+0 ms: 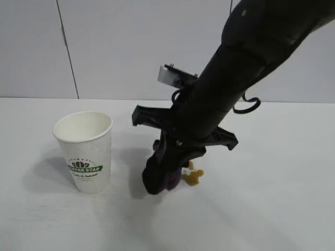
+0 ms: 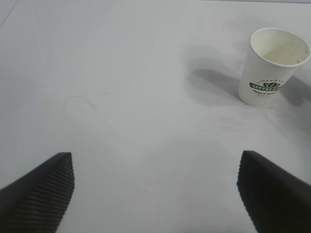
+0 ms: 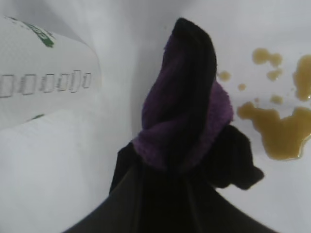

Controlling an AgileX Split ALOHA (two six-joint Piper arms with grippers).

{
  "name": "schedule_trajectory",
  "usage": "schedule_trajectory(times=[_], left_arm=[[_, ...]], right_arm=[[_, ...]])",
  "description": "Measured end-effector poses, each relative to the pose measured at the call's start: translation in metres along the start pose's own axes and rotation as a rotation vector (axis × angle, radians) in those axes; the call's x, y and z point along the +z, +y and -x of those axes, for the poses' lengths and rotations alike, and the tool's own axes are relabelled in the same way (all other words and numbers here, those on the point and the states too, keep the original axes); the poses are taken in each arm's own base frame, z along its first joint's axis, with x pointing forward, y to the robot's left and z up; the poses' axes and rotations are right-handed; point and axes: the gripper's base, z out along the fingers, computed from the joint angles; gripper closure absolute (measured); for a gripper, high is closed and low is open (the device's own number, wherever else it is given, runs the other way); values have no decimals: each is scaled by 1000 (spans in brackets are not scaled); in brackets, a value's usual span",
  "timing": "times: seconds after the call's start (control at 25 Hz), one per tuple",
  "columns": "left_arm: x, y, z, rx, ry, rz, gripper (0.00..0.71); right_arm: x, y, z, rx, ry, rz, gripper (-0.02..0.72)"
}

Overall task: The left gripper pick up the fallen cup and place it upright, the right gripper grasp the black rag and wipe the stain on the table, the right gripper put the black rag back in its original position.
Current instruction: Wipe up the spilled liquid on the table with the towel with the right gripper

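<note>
Now the right gripper pinches the black rag just above the table, just beside the stain; the cup stands upright nearby, and the left gripper hangs spread wide

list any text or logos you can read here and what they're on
"COFFEE STAR": white letters on a green banner on the cup, below a coffee-bean logo.
A smaller script line under the banner is too small to read.
No other text on the black rag, the table or the arms.
</note>
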Motion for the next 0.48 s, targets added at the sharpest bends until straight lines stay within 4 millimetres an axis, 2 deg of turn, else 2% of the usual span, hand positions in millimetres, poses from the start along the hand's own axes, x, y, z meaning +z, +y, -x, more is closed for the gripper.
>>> schedule_trajectory(times=[0.08, 0.28, 0.48], left_arm=[[0, 0, 0, 0, 0, 0, 52], [0, 0, 0, 0, 0, 0, 52], [0, 0, 0, 0, 0, 0, 52]], right_arm=[[6, -3, -1, -2, 11, -10, 602], [7, -7, -2, -44, 14, -51, 602], [4, -22, 1, -67, 15, -134, 602]])
